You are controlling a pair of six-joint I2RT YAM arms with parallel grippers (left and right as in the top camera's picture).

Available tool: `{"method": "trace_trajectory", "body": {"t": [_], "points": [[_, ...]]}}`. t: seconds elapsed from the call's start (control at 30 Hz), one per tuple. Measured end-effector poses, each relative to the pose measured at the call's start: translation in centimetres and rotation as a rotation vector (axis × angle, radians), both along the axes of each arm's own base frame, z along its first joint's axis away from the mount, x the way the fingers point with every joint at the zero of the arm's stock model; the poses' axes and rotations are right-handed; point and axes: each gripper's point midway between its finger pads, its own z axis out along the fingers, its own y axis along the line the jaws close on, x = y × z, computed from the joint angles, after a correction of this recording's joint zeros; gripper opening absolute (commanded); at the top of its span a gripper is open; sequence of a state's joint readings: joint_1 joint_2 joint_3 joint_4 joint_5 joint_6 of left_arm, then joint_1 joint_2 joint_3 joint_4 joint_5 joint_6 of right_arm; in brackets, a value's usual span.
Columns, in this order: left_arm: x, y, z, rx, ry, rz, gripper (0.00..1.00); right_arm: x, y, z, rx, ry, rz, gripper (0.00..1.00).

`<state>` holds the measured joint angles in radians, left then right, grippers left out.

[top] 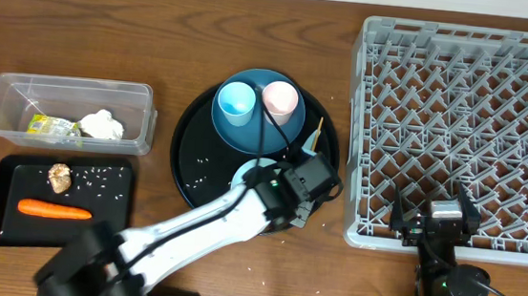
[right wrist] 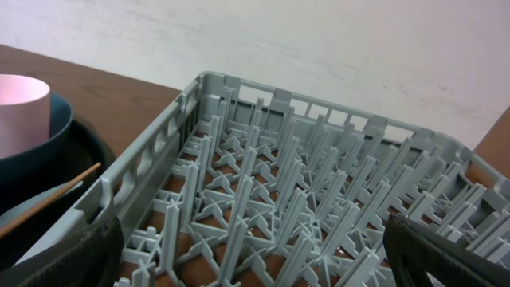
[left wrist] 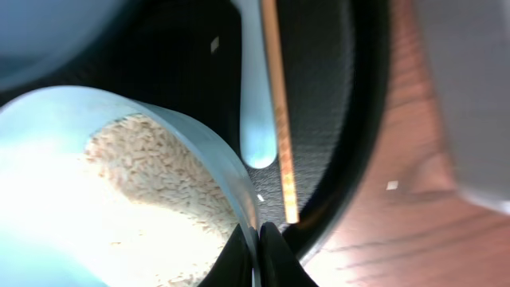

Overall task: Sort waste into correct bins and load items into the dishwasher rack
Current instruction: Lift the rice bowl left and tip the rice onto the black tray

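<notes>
A light-blue bowl point(top: 246, 172) point(left wrist: 119, 199) with rice in it sits on the round black tray point(top: 196, 161). My left gripper point(top: 285, 179) point(left wrist: 256, 239) is shut on the bowl's thin right rim. Just beyond the rim lie a white spoon point(left wrist: 255, 96) and a wooden chopstick point(left wrist: 279, 119) point(top: 316, 133). The dark blue plate point(top: 246, 132) carries a light-blue cup point(top: 236, 102) and a pink cup point(top: 280, 100). My right gripper point(top: 435, 220) point(right wrist: 255, 263) hangs open over the near-left corner of the grey dishwasher rack point(top: 457, 127) point(right wrist: 279, 183), holding nothing.
At the left, a clear tub point(top: 4, 106) holds a yellow-green wrapper point(top: 52, 128) and a white tissue point(top: 101, 124). In front of it, a shallow black tray point(top: 8, 226) holds a carrot point(top: 53, 210), a brown scrap point(top: 59, 177) and rice grains point(top: 98, 180).
</notes>
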<state>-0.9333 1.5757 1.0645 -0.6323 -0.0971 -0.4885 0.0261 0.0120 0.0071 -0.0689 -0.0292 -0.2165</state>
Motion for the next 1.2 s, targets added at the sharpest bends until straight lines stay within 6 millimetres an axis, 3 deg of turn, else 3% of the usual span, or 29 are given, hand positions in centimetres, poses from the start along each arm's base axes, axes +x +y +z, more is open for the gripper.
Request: {"method": "trace_trajectory", "body": {"t": [0.13, 0.27, 0.53, 0.77, 1.2], "points": [[0.0, 0.5, 2.8, -0.050, -0.046, -0.010, 0.06, 0.0, 0.0, 0.0, 0.000, 0.000, 0.000, 0.99], [0.2, 2.5, 4.1, -0.044, -0.046, 0.027, 0.06, 0.0, 0.0, 0.0, 0.000, 0.000, 0.000, 0.99], [1.5, 9.2, 4.9, 0.035, -0.009, 0.164, 0.06, 0.0, 0.0, 0.0, 0.000, 0.000, 0.000, 0.99], [3.1, 14.5, 7.3, 0.001, -0.050, 0.298, 0.06, 0.0, 0.0, 0.0, 0.000, 0.000, 0.000, 0.99], [2.8, 25.5, 10.4, -0.084, -0.086, 0.596, 0.06, 0.0, 0.0, 0.0, 0.000, 0.000, 0.000, 0.99]]}}
